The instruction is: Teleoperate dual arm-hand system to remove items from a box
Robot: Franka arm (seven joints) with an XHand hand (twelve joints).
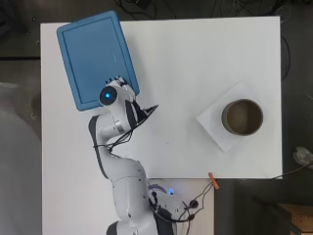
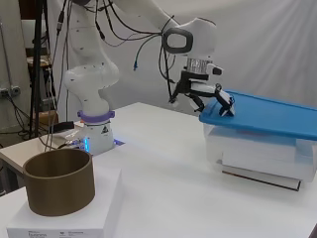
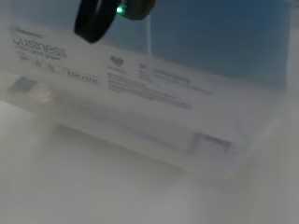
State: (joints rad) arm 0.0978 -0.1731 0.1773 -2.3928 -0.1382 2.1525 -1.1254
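My hand (image 2: pixel 208 96) is at the near corner of the box's blue lid (image 2: pixel 267 115), the corner closest to my base. In the side view my fingers (image 2: pixel 225 104) are curled down over the lid's edge, with the tips resting on its top surface; whether the thumb is hooked under the rim I cannot tell. From overhead my arm covers most of the hand, and only the fingers show over the lid, just inside its lower right corner.

The box (image 2: pixel 260 156) is clear plastic and sits on the table (image 2: pixel 168 163) with the lid on top, slightly skewed against the table's edges in the overhead view. Through its wall, in the side view, I see a white ream-like pack (image 2: pixel 262 166) lying flat inside. The wrist view looks close at the clear wall (image 3: pixel 140 116) with printed white packaging behind it and the blue of the lid above.

Well apart from the box, toward the opposite side of the table, a brown cylinder (image 1: pixel 242 117) stands upright and open-topped on a flat white pack (image 1: pixel 215 125).
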